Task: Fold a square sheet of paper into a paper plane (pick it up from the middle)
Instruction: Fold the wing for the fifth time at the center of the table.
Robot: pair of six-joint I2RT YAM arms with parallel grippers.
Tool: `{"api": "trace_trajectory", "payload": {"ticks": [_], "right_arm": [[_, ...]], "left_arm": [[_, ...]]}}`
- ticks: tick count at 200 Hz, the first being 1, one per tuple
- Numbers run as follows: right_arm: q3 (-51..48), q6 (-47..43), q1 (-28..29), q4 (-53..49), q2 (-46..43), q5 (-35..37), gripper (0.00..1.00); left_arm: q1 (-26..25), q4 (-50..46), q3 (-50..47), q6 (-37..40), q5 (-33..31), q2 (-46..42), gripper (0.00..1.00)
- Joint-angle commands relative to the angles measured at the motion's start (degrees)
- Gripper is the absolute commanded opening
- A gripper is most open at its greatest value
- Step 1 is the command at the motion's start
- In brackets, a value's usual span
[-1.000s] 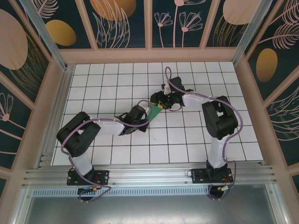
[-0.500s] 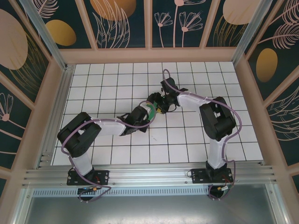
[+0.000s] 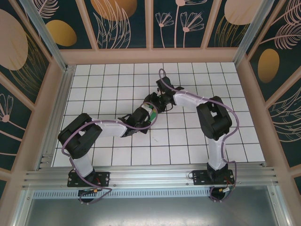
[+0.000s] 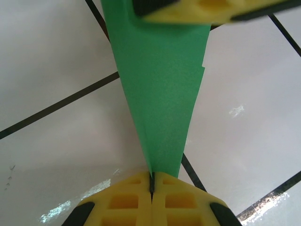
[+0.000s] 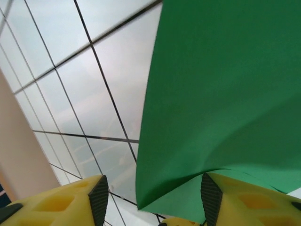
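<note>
the left claw (image 4: 152, 175) is pressed together on the narrow tip of the green paper (image 4: 160, 94), low in the middle of its wrist view. the right claw (image 5: 150, 181) stands spread, with the paper's curled edge lying in the gap and against one yellow finger (image 5: 244, 193).

going from the biggest thing down, the patterned walls (image 3: 42, 47) box in the white tiled table (image 3: 108, 89). that box is the only holder we see, and in it are the two arms and the paper, with nothing else we can make out. from above, both claws meet just above the middle of the frame, with the paper between them, seemingly lifted off the tiles.

we judge that the left pinch is there to anchor the folded point. the right claw sits at the wider end, near the top of the left wrist view, placed to press or turn a flap. the paper tapers, and its layers are stepped along its right edge, so we take it for a half-made plane. paper this thin will likely buckle if the two claws pull unevenly.
</note>
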Motion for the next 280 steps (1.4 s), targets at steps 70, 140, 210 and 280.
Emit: {"api": "trace_trajectory", "payload": {"ticks": [70,140,210,280], "right_arm": [[1.4,-1.5,-0.4,-5.3,0.6,0.8,0.26],[0.4,-4.4,-1.9,-4.5,0.2,1.4,0.00],[-8.5,-9.9,-4.3,9.8,-3.1,-8.1,0.00],[-17.4,-15.5,-6.5,23.5,-6.3,-17.3,0.00]], "left_arm": [[-0.3,-5.5,-0.1,1.1,-3.4,2.1,0.00],[-0.3,-5.6,-0.6,0.6,-2.7,1.0,0.10],[0.7,-2.6,-4.0,-7.4,6.4,-10.4,0.64],[7.5,14.3,-12.1,-26.8,17.1,-16.2,0.65]]}}
